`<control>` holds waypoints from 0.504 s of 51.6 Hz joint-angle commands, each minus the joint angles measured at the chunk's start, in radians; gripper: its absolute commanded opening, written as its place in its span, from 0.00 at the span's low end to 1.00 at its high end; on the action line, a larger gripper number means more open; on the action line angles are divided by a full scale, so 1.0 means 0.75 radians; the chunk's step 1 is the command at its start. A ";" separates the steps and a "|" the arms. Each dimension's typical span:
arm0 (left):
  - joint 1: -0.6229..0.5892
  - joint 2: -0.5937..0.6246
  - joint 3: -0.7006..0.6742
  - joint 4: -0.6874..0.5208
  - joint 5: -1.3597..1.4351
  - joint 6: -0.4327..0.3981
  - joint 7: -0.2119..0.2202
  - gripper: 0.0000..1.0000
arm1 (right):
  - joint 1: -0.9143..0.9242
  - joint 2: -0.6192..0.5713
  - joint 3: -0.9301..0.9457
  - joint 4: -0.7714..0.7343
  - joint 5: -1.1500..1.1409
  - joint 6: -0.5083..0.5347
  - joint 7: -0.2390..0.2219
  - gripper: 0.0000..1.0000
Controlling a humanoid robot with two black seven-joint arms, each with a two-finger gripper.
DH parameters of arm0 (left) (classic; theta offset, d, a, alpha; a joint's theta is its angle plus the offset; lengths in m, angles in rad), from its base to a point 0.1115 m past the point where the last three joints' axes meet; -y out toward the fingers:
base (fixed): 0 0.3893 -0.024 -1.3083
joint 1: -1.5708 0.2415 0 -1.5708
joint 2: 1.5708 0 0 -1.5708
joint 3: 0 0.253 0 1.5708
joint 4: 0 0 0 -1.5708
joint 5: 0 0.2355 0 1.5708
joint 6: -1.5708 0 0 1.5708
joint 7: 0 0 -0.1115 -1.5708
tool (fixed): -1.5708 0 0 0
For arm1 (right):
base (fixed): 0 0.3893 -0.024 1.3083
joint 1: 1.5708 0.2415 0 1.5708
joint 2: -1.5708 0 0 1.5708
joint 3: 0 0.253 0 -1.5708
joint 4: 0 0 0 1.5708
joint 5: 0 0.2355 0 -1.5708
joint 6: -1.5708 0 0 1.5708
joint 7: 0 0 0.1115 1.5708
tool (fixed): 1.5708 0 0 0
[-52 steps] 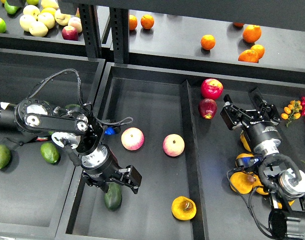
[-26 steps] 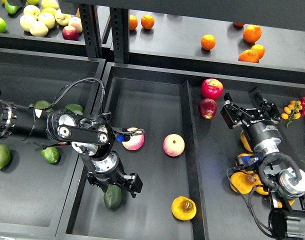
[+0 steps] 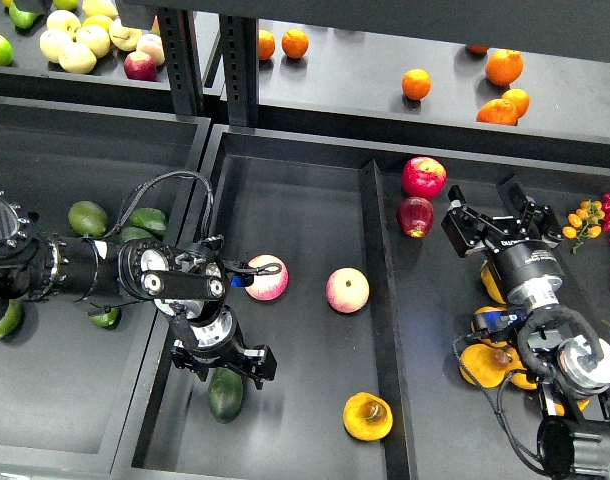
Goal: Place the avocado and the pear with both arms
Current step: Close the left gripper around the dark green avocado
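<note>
The dark green avocado (image 3: 225, 396) lies near the front left of the middle tray (image 3: 295, 190). My left gripper (image 3: 223, 366) hangs just above its upper end, open, with one finger on each side, and holds nothing. The yellow-orange pear (image 3: 367, 417) with its brown dimple lies at the front right of the same tray, apart from both grippers. My right gripper (image 3: 495, 213) is open and empty over the right tray, just right of a dark red apple (image 3: 415, 216).
Two pink-yellow apples (image 3: 266, 278) (image 3: 346, 290) lie mid-tray. A red apple (image 3: 423, 177) lies in the right tray, and yellow-orange fruit (image 3: 482, 361) lies by my right arm. Green avocados (image 3: 88, 217) fill the left tray. Oranges (image 3: 503, 67) sit on the shelf behind.
My left arm has swung down and to the right, and its gripper has shifted slightly left above the avocado. The avocado, the pear and the right arm have not moved.
</note>
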 commanded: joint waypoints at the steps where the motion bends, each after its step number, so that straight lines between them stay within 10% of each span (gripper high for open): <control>1: 0.037 -0.016 0.000 0.038 0.000 0.000 0.000 0.99 | 0.000 0.000 0.000 0.000 0.000 0.000 0.000 1.00; 26: 0.133 -0.067 -0.021 0.136 0.017 0.000 0.000 0.98 | -0.004 0.000 0.000 0.000 0.000 0.000 0.000 1.00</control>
